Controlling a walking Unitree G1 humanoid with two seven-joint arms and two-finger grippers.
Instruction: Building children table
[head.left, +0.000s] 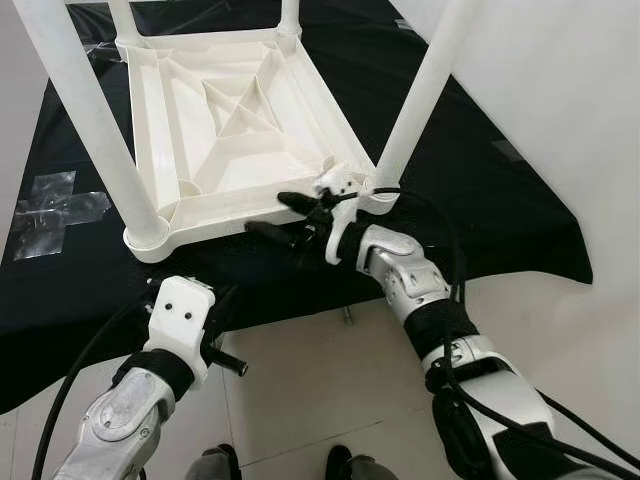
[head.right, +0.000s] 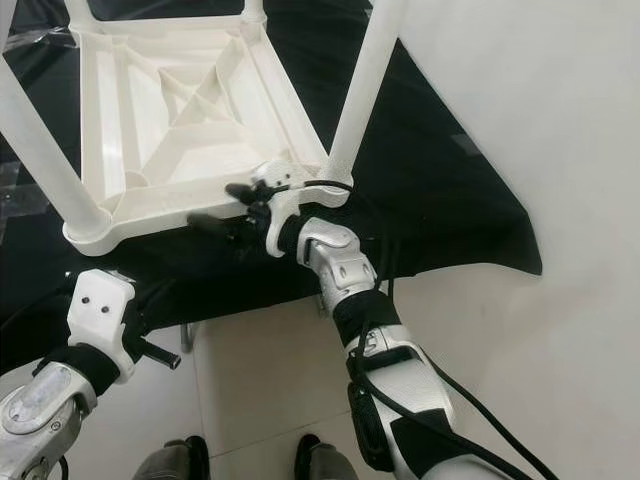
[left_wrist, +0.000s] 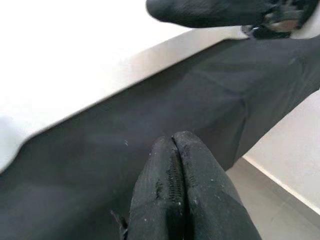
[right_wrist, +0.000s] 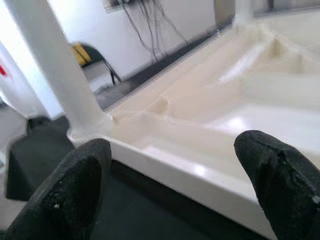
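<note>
Both eye views look steeply down from above the upturned white table (head.left: 235, 130), sharing it and the black cloth (head.left: 500, 210). The right wrist view sits close at the table's rim, facing across its underside. The left wrist view faces the cloth's edge below the table.

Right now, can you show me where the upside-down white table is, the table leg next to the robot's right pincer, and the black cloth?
upside-down white table (head.left: 235, 150), left eye view, ribbed underside.
table leg (head.left: 415, 105), left eye view, middle of the near right leg.
black cloth (head.left: 500, 215), left eye view, bare part right of the table.
right pincer (head.left: 285, 215), left eye view, between its fingertips.
</note>
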